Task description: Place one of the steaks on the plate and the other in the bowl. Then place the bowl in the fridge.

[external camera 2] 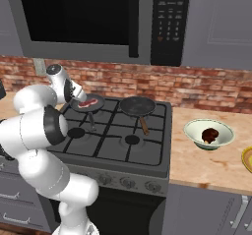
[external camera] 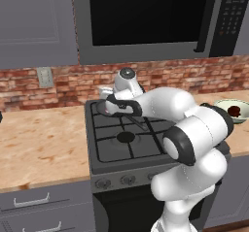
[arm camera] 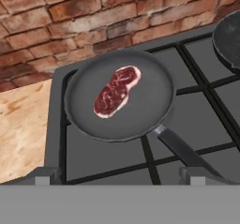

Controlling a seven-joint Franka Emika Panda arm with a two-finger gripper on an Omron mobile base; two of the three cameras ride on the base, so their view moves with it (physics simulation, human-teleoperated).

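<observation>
On the gas stove (arm camera: 197,120), a dark frying pan (arm camera: 154,106) holds the red marbled steak (arm camera: 116,91) mid-frame, above my spread gripper (arm camera: 120,178), apart.

The white arm (external camera 2: 42,131) rises from the base, folds at a bulky dark-jointed elbow and reaches forward and down to the back left corner of the stove. Its wrist (external camera: 127,80) tips over there. The gripper (arm camera: 120,178) hangs with fingertips (arm camera: 43,177) spread wide (nothing between them).
</observation>
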